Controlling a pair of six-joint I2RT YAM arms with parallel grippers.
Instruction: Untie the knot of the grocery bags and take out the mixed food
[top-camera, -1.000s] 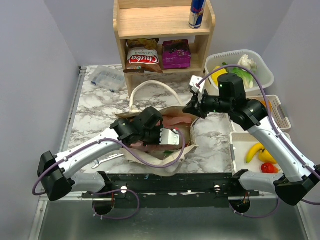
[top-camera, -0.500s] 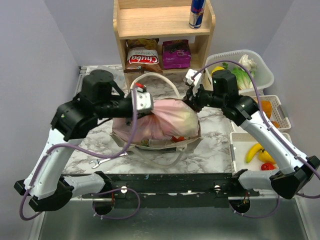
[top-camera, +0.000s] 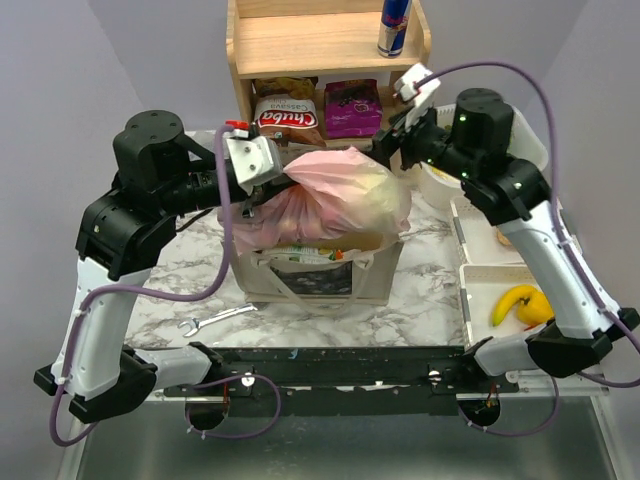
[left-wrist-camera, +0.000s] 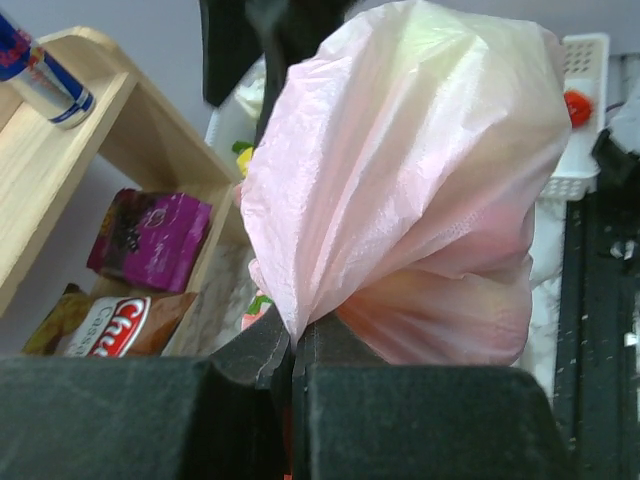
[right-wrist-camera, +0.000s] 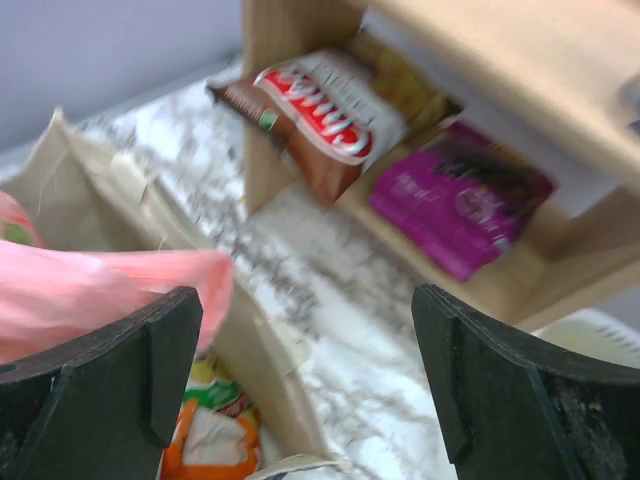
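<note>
Your left gripper (top-camera: 272, 188) is clamped tight on the gathered neck of the pink bag (top-camera: 335, 195); the left wrist view shows the plastic drawn to a narrow pinch right between the fingers (left-wrist-camera: 250, 355). From that pinch the bag fans out into a full, rounded bulge. Seen from above, its long axis runs side to side: the narrow end points at your left gripper, the fat end points toward the right gripper (top-camera: 392, 148). The bag hangs over the open mouth of the canvas tote (top-camera: 320, 278), its underside level with the tote's rim; you cannot tell whether they touch. A green-and-orange packet (right-wrist-camera: 215, 440) lies inside the tote.

Your right gripper has its jaws spread wide with nothing pinched; a pink tip of the bag lies just beside one finger (right-wrist-camera: 100, 385). Behind stands the wooden shelf (top-camera: 300, 45). A banana (top-camera: 520, 303) lies in the white tray (top-camera: 478, 285) at right
</note>
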